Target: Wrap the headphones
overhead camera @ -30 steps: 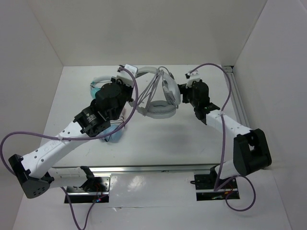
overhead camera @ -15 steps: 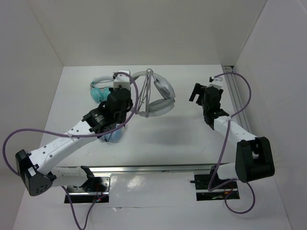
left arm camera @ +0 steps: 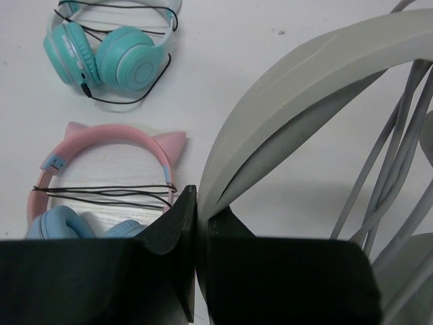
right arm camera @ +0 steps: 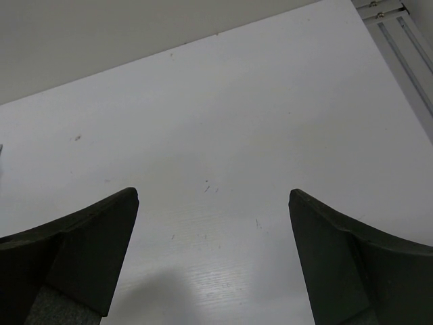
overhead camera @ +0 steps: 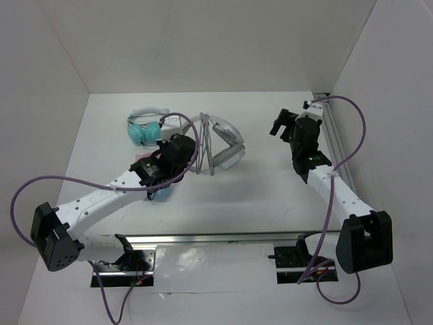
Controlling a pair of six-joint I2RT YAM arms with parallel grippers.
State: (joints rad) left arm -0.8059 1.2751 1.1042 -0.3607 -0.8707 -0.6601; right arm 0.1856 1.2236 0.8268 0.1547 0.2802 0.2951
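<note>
The light grey headphones (overhead camera: pixel 229 157) hang above the table's middle rear, with their thin grey cable (overhead camera: pixel 206 145) looped several times across the band. My left gripper (overhead camera: pixel 191 157) is shut on the wide headband (left arm camera: pixel 304 74); in the left wrist view the black jaws (left arm camera: pixel 197 196) pinch the band's lower end, and the cable strands (left arm camera: pixel 392 156) run past on the right. My right gripper (overhead camera: pixel 283 123) stands open well to the right of the headphones. In the right wrist view only bare table shows between the fingers of that gripper (right arm camera: pixel 213 196).
A teal pair with a white band (overhead camera: pixel 145 128) (left arm camera: pixel 108 57) lies at the rear left. A pink cat-ear pair with blue cups (left arm camera: pixel 108 145) lies near it, mostly under my left arm in the top view. A metal rail (overhead camera: pixel 335 135) (right arm camera: pixel 406 34) runs along the right edge.
My right gripper has drawn back to the right rear. My left gripper has lowered the headphones toward the table.
</note>
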